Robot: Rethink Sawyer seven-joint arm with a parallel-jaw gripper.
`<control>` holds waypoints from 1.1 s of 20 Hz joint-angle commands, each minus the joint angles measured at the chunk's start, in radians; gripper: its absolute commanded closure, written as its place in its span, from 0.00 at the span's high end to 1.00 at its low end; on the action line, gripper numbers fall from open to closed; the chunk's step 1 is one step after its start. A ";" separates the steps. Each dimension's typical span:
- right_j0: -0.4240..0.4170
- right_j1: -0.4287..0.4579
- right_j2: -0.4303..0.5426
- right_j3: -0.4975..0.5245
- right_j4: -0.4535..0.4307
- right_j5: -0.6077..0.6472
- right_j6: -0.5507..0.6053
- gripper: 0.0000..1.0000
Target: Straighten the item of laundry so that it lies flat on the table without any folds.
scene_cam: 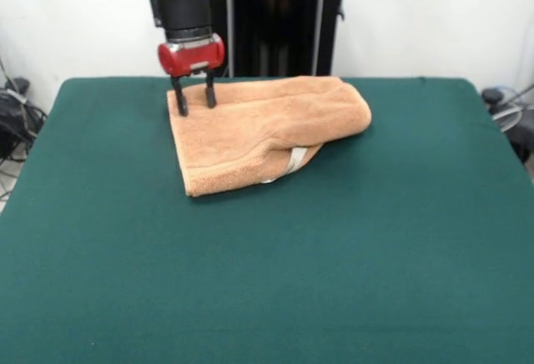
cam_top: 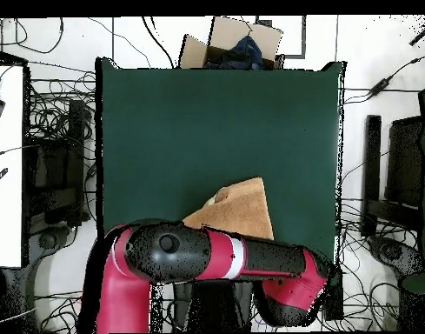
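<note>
The peach-orange towel (scene_cam: 259,130) lies folded over on itself near the far edge of the green table (scene_cam: 334,255). Its right end is rounded by the fold, and its white tag (scene_cam: 294,161) peeks out under the front fold. My gripper (scene_cam: 194,101) points down at a slant at the towel's far left corner. It is open, with both fingertips (scene_cam: 179,107) down at the cloth. In the overhead view the towel (cam_top: 237,209) shows as a wedge near the robot's side of the table (cam_top: 181,122). There my red arm (cam_top: 207,257) covers its lower part and hides the gripper.
The black pedestal (scene_cam: 275,22) stands behind the table's far edge. A cardboard box (cam_top: 233,43) sits beyond the table's opposite edge. Cables lie on the floor around the table, and a white desk (cam_top: 5,165) stands at one side.
</note>
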 commanded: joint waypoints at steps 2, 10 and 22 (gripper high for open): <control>0.136 0.100 0.020 -0.115 0.087 0.279 -0.238 1.00; -0.025 -0.143 0.188 -0.160 -0.312 -0.089 0.263 1.00; 0.126 -0.145 0.199 -0.139 -0.397 0.176 0.036 1.00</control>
